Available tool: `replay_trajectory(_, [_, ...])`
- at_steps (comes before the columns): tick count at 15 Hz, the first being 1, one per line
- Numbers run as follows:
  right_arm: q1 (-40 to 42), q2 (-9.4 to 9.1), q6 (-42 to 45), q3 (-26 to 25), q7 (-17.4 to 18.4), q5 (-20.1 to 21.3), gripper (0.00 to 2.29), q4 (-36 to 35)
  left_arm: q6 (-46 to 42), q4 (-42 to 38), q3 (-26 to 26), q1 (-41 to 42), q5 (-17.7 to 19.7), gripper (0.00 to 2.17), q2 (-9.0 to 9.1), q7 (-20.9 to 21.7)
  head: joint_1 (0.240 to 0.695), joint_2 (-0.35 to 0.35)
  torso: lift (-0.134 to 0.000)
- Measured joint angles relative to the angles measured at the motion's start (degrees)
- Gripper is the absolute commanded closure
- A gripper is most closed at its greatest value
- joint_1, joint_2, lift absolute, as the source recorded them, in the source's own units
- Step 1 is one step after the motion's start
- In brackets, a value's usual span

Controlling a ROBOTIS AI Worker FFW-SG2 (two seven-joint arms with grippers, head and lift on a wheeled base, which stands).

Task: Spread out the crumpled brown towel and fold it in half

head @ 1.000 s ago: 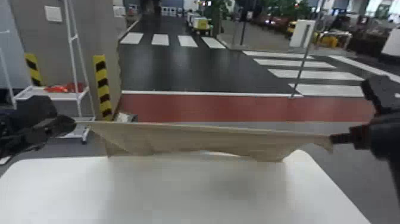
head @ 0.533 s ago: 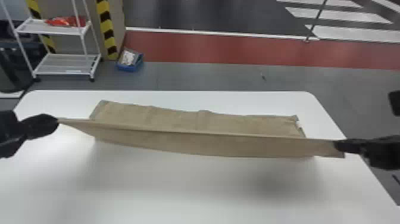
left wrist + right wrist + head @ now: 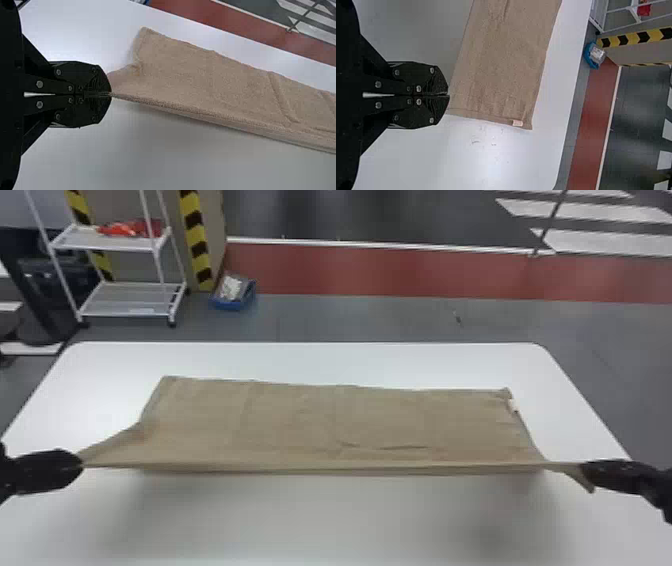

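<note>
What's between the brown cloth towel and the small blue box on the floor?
Head view: going from the brown cloth towel, a strip of smooth white tabletop, then grey floor up to the small blue box.

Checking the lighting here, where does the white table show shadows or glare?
Head view: soft shadows on the white table, nearer the robot than the brown cloth towel; left wrist view: grey shading beside the towel's held edge; right wrist view: glare beside its tagged end.

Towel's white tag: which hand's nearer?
Right. The right hand holds the near edge of the towel at the end with the tag; the left hand is at the opposite end.
</note>
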State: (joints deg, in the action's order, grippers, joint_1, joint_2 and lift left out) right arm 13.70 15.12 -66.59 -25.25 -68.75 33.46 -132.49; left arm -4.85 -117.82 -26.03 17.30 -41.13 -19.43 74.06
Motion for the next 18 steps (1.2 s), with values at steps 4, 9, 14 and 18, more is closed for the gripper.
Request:
replay_trajectory(4, [2.2, -0.01, 4.1, -3.4, -4.3, -1.0, 1.65, -1.1, -2.0, -3.8, -2.4, 4.2, 0.2, 2.01, -0.54, 5.7, 0.695, -0.078, -0.125])
replay_trajectory(9, [0.5, 0.81, 6.6, -5.0, -6.9, -0.5, 1.65, -0.7, -2.3, -5.9, -1.3, 4.7, -3.9, 2.01, -2.32, 13.4, 0.695, -0.087, -0.125])
replay_trajectory(14, [-10.4, 3.44, 0.3, 2.8, -8.8, 6.5, 1.65, 8.8, 1.5, -0.9, 9.0, -7.4, -15.1, 2.01, -3.15, 15.6, 0.695, -0.092, -0.125])
replay_trajectory(18, [-12.9, 4.12, 0.1, 5.1, -9.1, 9.3, 1.65, 13.2, 6.5, 4.3, 12.9, -15.4, -19.3, 2.01, -3.21, 15.5, 0.695, -0.084, -0.125])
